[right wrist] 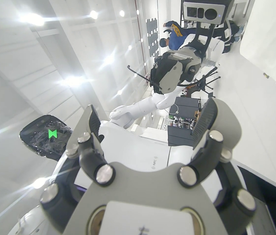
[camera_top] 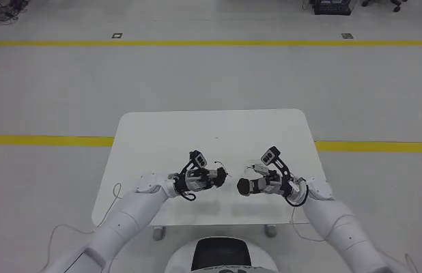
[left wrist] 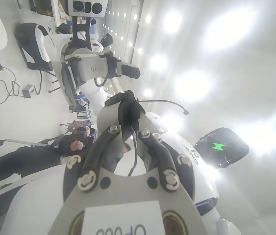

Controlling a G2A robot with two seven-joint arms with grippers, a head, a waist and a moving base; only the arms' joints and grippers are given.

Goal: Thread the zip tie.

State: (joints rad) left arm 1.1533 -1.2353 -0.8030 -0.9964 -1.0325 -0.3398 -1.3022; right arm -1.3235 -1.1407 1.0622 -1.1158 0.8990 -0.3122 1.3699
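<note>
Left hand (left wrist: 126,101) clenched on thin black zip tie (left wrist: 167,101), long axis crosswise to the grip, free end curving away; right hand (right wrist: 150,113) released, both above white tabletop (camera_top: 211,130).

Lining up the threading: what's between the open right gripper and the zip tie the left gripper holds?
Nothing: in the top view only bare table shows between the right gripper and the zip tie in the left gripper.
</note>
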